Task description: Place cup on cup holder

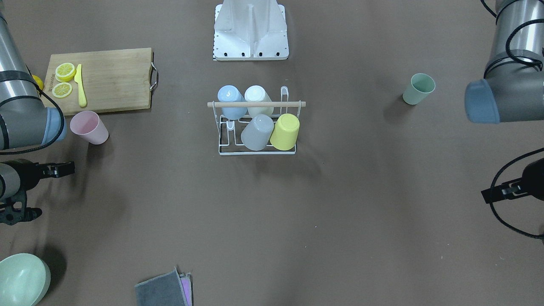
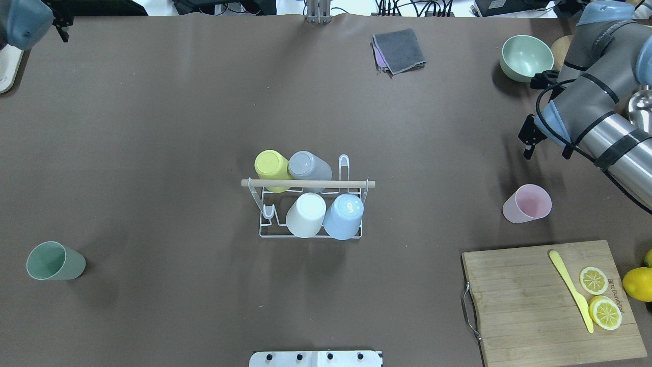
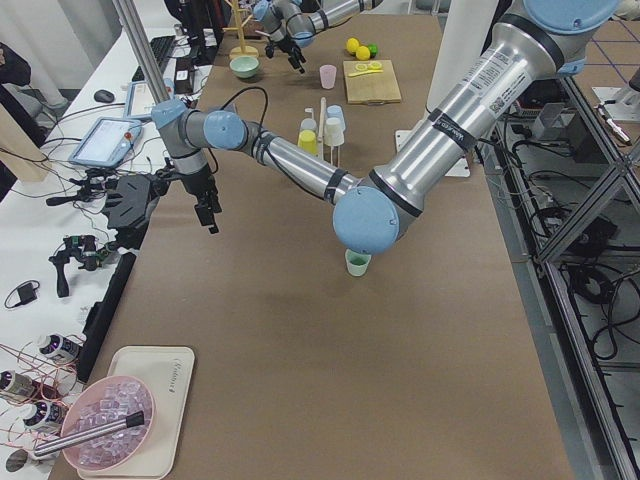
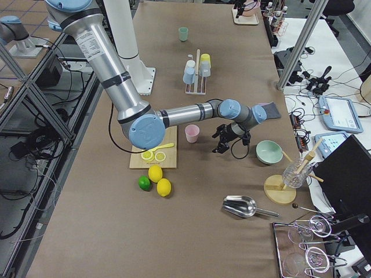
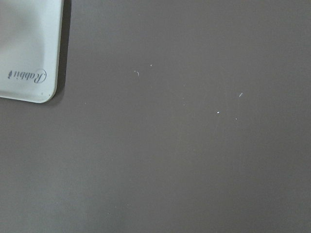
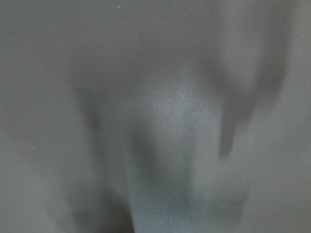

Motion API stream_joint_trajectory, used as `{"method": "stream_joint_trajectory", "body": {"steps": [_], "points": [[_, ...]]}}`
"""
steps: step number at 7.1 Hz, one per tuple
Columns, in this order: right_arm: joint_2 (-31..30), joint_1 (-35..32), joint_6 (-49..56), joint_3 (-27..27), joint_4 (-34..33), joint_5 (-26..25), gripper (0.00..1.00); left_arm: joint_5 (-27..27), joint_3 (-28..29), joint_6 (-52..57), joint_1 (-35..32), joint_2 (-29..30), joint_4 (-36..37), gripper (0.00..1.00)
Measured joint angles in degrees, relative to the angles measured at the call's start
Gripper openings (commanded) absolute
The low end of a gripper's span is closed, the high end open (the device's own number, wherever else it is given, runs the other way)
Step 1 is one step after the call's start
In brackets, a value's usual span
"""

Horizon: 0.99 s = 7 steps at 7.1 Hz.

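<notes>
The cup holder (image 1: 255, 103), a white wire rack with a wooden rod, stands mid-table and holds blue, white, grey and yellow cups upside down; it also shows in the overhead view (image 2: 305, 183). A pink cup (image 2: 527, 204) stands upright on the table near my right gripper (image 2: 527, 148), which hangs open and empty just beyond it. A green cup (image 2: 55, 261) stands upright on the left side. My left gripper (image 2: 63, 33) is open and empty at the far left corner, well away from both cups.
A bamboo cutting board (image 2: 524, 300) with lemon slices and a yellow knife lies at the front right, whole lemons (image 2: 636, 283) beside it. A green bowl (image 2: 526, 57) and grey cloth (image 2: 400, 50) lie at the back. A white tray (image 5: 26, 48) lies below the left wrist.
</notes>
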<state>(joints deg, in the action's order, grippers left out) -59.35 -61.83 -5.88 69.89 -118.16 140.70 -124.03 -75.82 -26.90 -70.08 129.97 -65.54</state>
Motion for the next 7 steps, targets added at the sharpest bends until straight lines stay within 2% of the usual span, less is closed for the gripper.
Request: {"method": "stream_joint_trajectory", "body": {"steps": [3, 5, 7], "points": [[4.2, 0.3, -0.5, 0.0, -5.4, 0.4, 0.99, -3.6, 0.1, 8.5, 1.6, -1.6, 2.7, 0.98], [4.6, 1.1, -0.1, 0.1, -8.2, 1.4, 0.99, -4.6, 0.3, 16.1, 1.9, -4.8, 2.9, 0.98], [4.3, 3.1, 0.1, 0.0, -10.0, 3.2, 0.99, -5.3, 0.4, 18.9, 3.6, -7.1, 3.6, 0.98]]}}
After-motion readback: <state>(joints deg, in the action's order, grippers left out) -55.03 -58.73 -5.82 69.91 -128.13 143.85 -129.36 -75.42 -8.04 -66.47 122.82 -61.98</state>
